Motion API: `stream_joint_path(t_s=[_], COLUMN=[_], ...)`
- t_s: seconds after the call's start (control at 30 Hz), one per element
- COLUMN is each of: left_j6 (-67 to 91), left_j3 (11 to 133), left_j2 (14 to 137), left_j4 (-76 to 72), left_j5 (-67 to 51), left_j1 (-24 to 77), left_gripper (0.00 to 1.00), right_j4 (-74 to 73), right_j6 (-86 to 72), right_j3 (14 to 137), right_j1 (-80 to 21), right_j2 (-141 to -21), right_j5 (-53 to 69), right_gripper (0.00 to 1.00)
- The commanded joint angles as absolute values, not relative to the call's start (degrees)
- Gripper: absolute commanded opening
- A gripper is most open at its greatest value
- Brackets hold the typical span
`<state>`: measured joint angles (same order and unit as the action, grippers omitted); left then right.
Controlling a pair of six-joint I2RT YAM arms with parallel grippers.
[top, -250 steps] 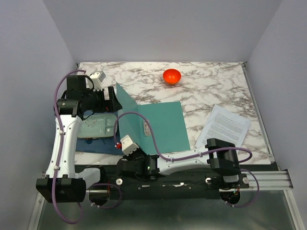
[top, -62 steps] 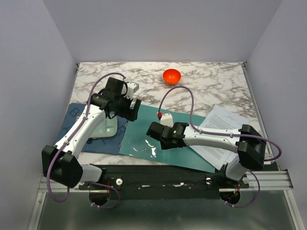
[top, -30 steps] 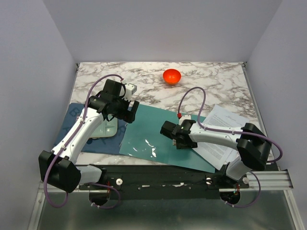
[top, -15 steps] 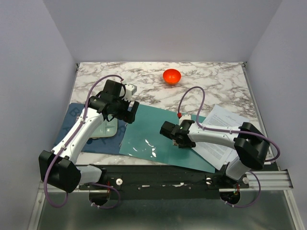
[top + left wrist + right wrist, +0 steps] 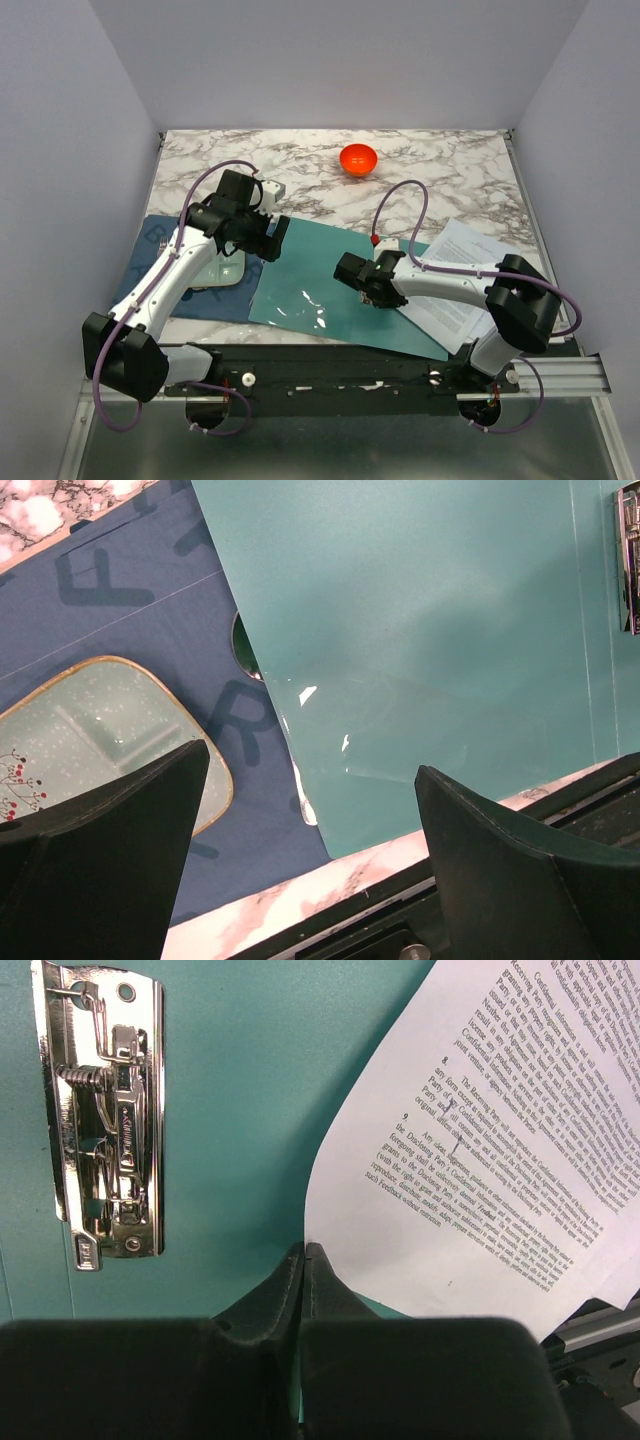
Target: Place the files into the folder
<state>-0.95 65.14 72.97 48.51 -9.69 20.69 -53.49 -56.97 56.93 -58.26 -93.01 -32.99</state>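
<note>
The folder (image 5: pixel 310 285) is laid open and flat on the table (image 5: pixel 450 180), near the front edge. It is big, flat and teal-green. A clear shiny pocket (image 5: pixel 450 730) is seen on its left half, and bright spots of light are thrown back from it. A silver metal clip (image 5: pixel 100 1110) is fixed on the inside, standing upright in the right wrist view. One corner of the files (image 5: pixel 500 1140) is laid over the right half of the folder, just beside the clip but not touching it. The rest of the sheets are spread out onto the table to the right.

The files are thin white paper filled with small black print. The words are too small to be read.

The left side of the folder is laid over a dark blue mat (image 5: pixel 130 600). A pale green plate (image 5: pixel 100 730) is set on that mat. An orange bowl (image 5: pixel 358 158) is placed at the back of the table; what is in it cannot be seen.

The left gripper (image 5: pixel 310 765) is held above the folder's left edge with its jaws spread wide and nothing between them. The right gripper (image 5: pixel 303 1252) is pressed closed, with its tips right at the edge of the paper. Whether the sheet is caught between them cannot be told. Part of the plate is hidden by the left arm in the top view
</note>
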Motion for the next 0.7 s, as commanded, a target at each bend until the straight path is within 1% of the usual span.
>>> stream_joint_path(t_s=[0.0, 0.2, 0.33, 0.67], left_j6=[-1.1, -1.2, -1.3, -1.1], left_j3=[64.3, 64.3, 64.9, 64.5], left_j2=[71.7, 72.3, 72.2, 71.3], left_j4=[47.9, 47.7, 48.0, 48.6], left_j5=[-10.2, -10.3, -9.9, -9.3], left_j1=[20.4, 20.4, 20.4, 20.4], left_gripper=[0.99, 0.99, 0.99, 0.98], right_j4=[-51.2, -47.5, -44.3, -37.8], right_j6=[-57.0, -52.7, -49.2, -43.0], right_j3=[56.3, 59.0, 61.9, 68.6], right_j1=[-58.1, -58.7, -62.0, -70.4], right_j2=[-93.8, -92.8, -92.8, -99.7], right_j5=[-34.5, -31.8, -29.5, -22.8], right_gripper=[0.01, 0.01, 0.01, 0.01])
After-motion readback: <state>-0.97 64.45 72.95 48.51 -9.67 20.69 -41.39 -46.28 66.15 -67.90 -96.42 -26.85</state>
